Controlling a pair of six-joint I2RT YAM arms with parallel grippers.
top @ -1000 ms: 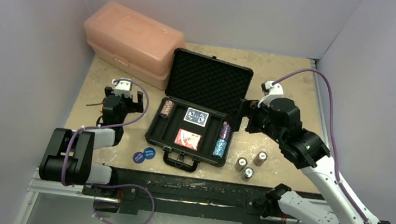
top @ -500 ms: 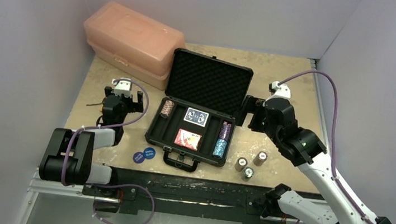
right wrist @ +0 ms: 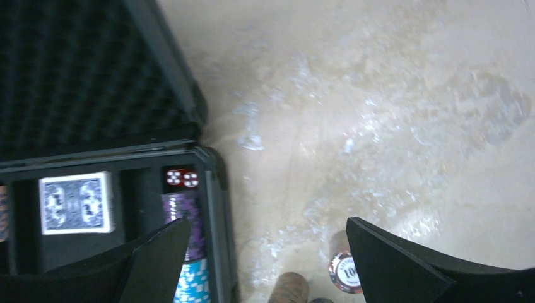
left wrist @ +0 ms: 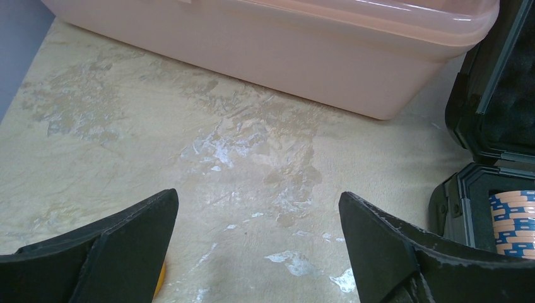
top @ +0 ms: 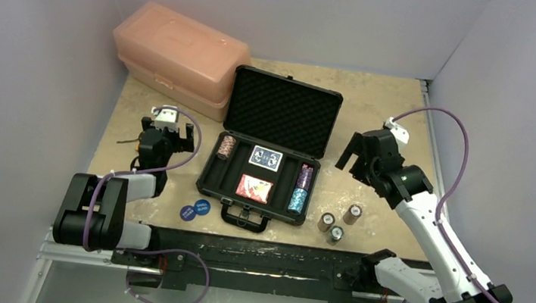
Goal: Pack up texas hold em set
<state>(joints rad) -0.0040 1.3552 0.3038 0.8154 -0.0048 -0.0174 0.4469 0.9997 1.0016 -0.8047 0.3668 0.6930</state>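
A mottled beige table (top: pixel 383 119) sits in a booth of plain pale lilac walls (top: pixel 289 9). A pink plastic box (top: pixel 181 54) fills its far left corner.

The black briefcase (top: pixel 282 115) lies mid-table between the arms. Its long axis runs left to right, roughly along the near edge. The handle faces that edge, and the foam-lined lid stands open at the far side. Inside are a blue card deck (top: pixel 266 158), a red card deck (top: pixel 254 188) and chip stacks at both ends. Three loose chip stacks (top: pixel 326 221) stand off its near right corner, and two blue discs (top: pixel 201 206) lie off its near left corner.

The left gripper (top: pixel 167 138) is left of the case and the right gripper (top: pixel 360 156) is right of the lid. Both have their jaws spread wide and hold nothing.

The right wrist view is blurred. The left wrist view crops the case to one corner, and a yellow sliver (left wrist: pixel 162 281) by one finger is too small to identify.
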